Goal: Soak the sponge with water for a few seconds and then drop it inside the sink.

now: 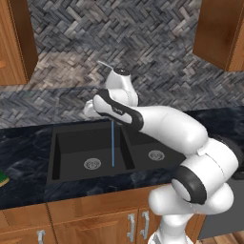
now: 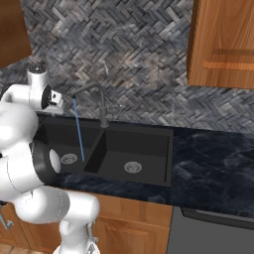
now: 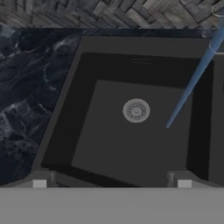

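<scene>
Sponge sits far left on the countertop, cut off by the frame edge, well apart from the gripper hanging spread-fingered and empty over the sink's left basin beside the water.

A: Where does the matte black double-basin sink sit?
B: Sunk into the dark marbled counter, wooden cabinets below.
A: And the thin light-blue water stream?
B: Falling from the slim dark faucet behind the divider into the left basin, right of its round silver drain.
A: The yellow-and-green sponge?
B: On the counter, far left of the sink.
</scene>
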### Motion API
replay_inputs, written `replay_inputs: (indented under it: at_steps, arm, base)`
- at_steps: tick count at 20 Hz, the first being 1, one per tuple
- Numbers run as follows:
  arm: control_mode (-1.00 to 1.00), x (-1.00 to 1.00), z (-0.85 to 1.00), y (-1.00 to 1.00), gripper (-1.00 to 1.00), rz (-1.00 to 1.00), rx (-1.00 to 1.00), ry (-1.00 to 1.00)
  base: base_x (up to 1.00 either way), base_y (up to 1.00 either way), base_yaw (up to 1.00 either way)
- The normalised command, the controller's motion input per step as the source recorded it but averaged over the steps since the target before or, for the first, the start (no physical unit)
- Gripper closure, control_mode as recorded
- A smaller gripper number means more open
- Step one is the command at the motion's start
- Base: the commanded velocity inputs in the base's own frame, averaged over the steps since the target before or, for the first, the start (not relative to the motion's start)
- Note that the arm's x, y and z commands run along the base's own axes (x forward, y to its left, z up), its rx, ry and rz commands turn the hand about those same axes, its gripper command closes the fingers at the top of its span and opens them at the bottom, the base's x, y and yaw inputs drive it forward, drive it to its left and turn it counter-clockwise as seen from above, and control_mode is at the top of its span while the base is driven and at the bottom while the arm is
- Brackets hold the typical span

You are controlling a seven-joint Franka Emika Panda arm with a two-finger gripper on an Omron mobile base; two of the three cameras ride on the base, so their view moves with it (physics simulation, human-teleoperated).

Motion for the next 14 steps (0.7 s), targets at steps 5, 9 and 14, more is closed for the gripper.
replay_inputs:
  at_steps: [5,9,14]
  arm:
    - [-1.0,0.0,0.0,0.32,-1.0,0.08,0.0,0.0]
    - [-1.0,0.0,0.0,0.4,-1.0,0.07,0.0,0.0]
    - [-1.0,0.0,0.0,0.41,-1.0,0.06,0.0,0.0]
  base:
    - [0.0,0.0,0.0]
    - [0.0,0.0,0.0]
    - [0.0,0.0,0.0]
